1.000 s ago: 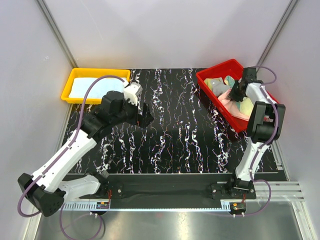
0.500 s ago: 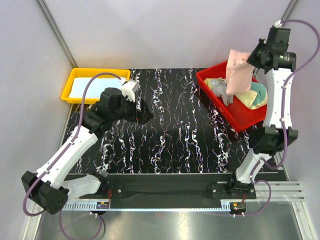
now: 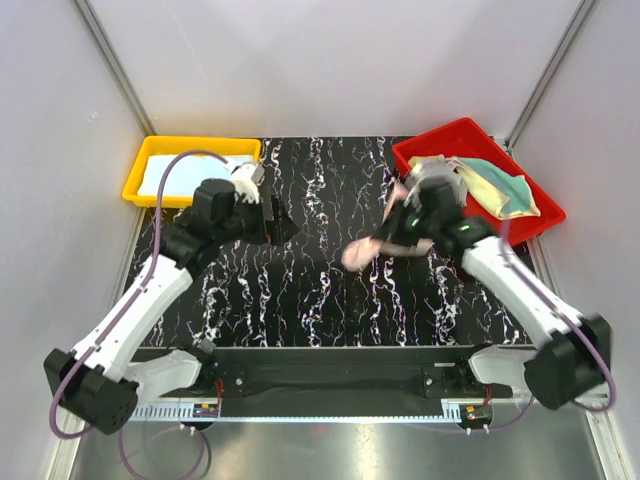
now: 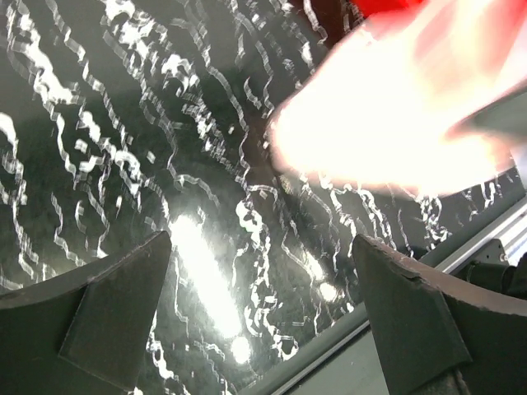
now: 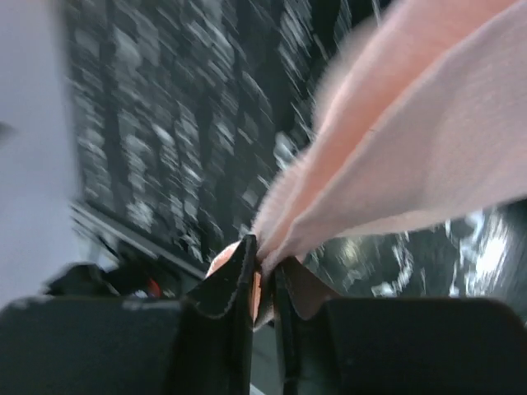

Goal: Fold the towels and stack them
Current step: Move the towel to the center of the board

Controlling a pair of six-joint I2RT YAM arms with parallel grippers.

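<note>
One towel [image 3: 362, 250] hangs above the table [image 3: 320, 300], other towels [image 3: 495, 185] in the far-right bin [image 3: 428, 138].

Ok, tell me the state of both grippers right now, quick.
Left gripper: open, holding nothing.
Right gripper: shut on the pink towel, which trails from its fingers.

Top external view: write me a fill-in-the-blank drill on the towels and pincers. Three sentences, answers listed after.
1. The towel clamped in the right pincer is ___ in colour.
2. The light blue towel lies in a bin whose colour is ___.
3. The left pincer holds nothing, and its jaws stand ___.

Missing words: pink; yellow; open.
</note>
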